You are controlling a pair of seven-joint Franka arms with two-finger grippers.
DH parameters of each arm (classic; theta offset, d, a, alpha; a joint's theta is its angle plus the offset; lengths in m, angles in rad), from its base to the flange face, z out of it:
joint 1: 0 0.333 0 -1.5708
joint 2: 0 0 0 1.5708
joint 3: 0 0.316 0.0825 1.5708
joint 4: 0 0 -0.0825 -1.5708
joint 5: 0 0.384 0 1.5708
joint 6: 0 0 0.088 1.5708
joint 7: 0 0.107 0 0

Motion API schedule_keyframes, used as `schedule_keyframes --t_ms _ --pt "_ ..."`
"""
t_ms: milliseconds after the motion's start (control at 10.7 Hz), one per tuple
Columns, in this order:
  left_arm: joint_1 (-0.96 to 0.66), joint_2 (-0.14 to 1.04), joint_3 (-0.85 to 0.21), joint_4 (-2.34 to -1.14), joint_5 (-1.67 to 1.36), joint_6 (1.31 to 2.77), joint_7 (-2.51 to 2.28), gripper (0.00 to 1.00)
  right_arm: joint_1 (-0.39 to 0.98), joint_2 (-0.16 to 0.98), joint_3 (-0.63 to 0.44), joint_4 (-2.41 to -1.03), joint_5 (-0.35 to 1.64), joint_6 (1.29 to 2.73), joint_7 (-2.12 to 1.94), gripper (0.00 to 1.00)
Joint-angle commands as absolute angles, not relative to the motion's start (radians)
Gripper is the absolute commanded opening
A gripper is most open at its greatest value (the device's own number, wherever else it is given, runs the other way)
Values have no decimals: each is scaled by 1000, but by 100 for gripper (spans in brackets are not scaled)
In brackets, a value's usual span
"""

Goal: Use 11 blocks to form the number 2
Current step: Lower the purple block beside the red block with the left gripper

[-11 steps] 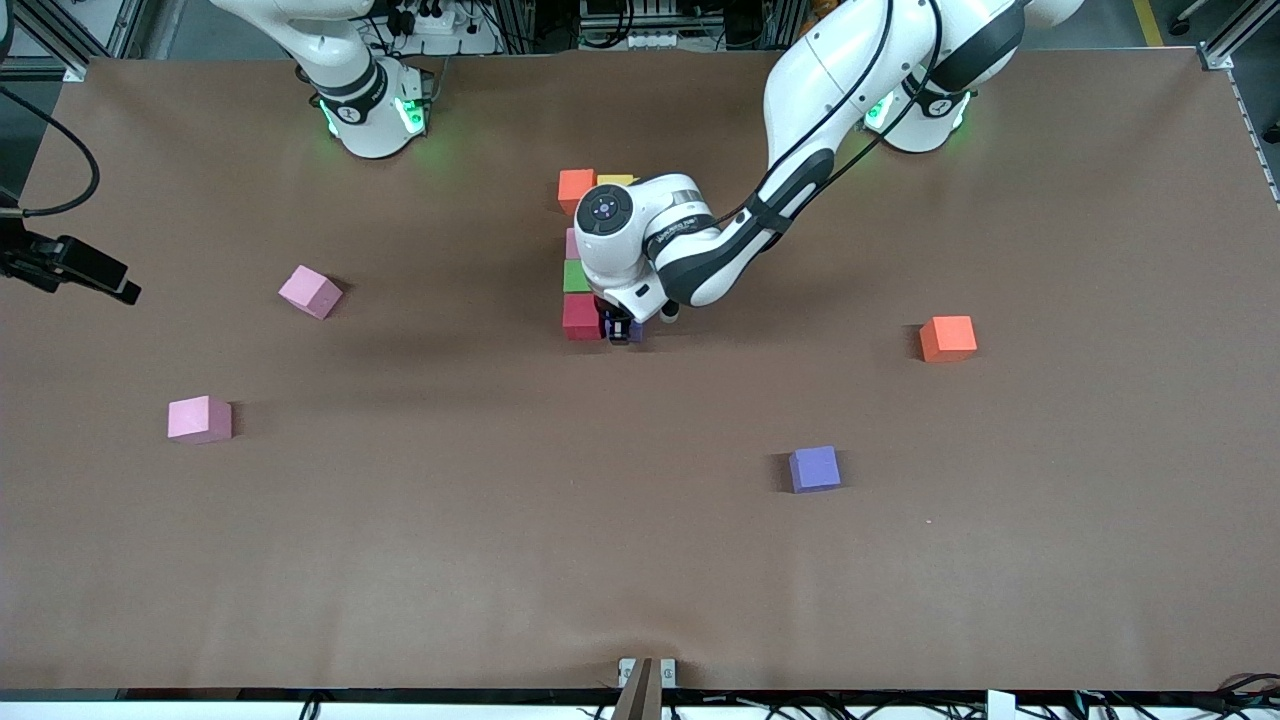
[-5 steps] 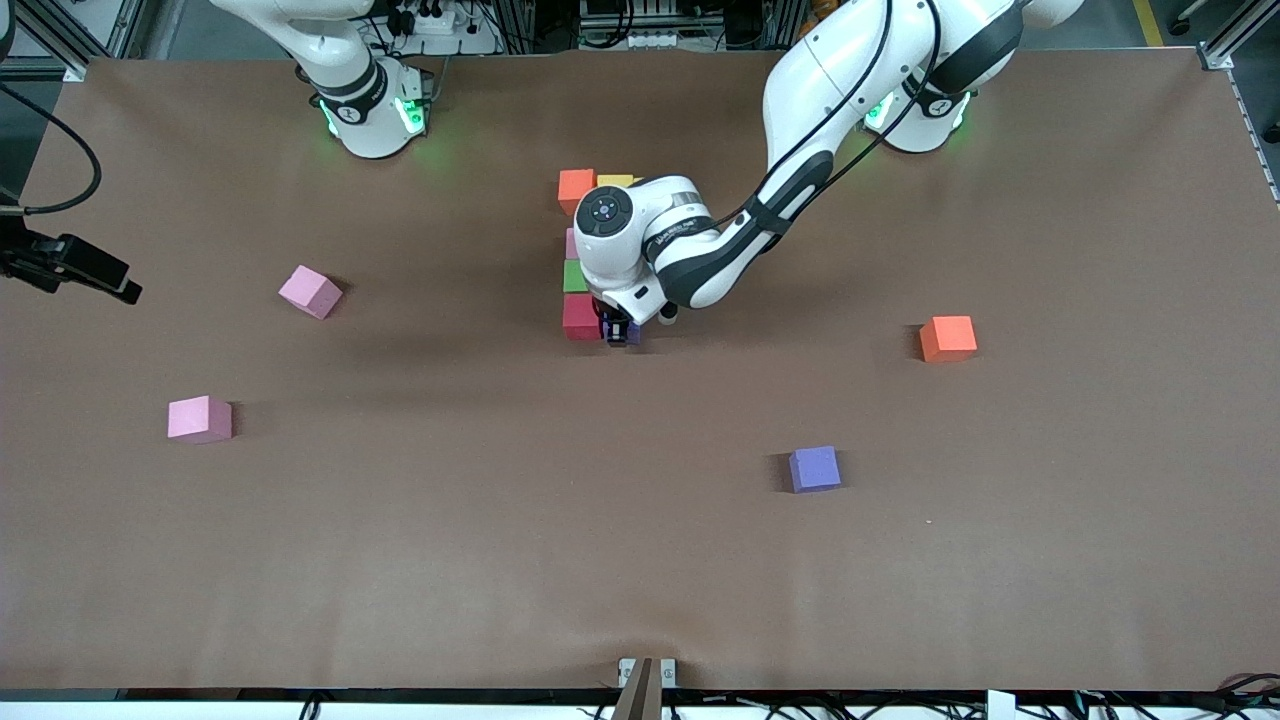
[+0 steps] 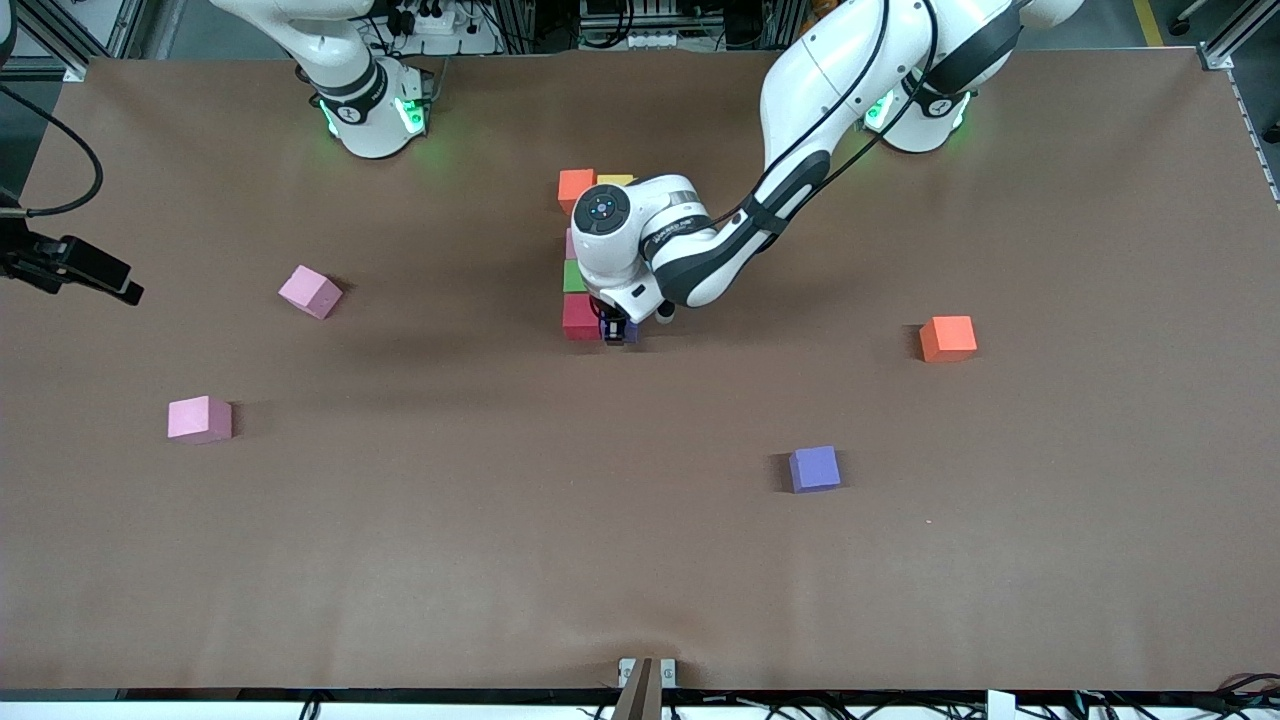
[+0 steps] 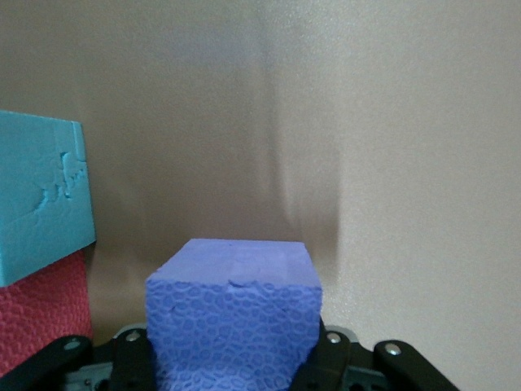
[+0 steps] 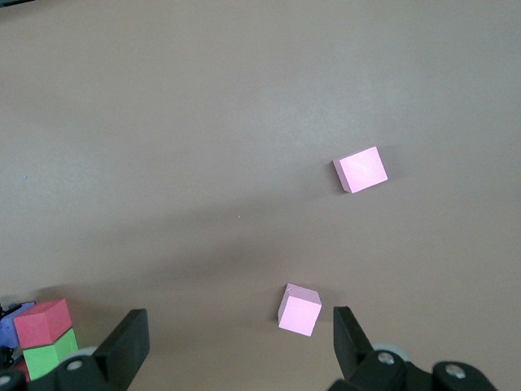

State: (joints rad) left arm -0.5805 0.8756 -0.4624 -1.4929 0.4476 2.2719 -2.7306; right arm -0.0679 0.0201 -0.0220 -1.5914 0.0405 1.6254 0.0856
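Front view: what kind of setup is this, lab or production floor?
Most likely a robotics lab bench. A table under plain brown cover, aluminium frame posts at its corners, loose foam blocks, and a power strip with cabling by the arm bases.

— What do the arms look like?
— Glossy white shells with black joint bands; green lights glow at both bases, and a black cable runs along the left arm point(image 3: 800, 120).
— And by the left gripper point(image 3: 617, 330)?
— Black fingers with small silver screws — just above, a dark round cap, perhaps blue-ringed.
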Motion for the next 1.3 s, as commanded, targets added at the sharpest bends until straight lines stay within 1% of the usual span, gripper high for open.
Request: schedule_keyframes --t_ms 0,186,279,372,1210 --pt "-600 893 -453 -1468 463 2276 -2815 0 -63 29 -25 -1575 32 1617 77 100" --pt "-600 896 -453 -1468 463 2276 -2815 0 -63 29 -25 -1575 34 1620 77 100" --pt "-600 894 -453 -1470 463 2276 -2815 24 -61 29 -25 -1575 35 1620 77 100" --pt "-600 894 -453 -1470 465 2276 -2813 99 -61 29 -25 -1575 35 1620 77 100" --pt "-597 867 -454 -1471 471 2267 -2803 100 -61 29 -25 -1575 37 1618 77 100"
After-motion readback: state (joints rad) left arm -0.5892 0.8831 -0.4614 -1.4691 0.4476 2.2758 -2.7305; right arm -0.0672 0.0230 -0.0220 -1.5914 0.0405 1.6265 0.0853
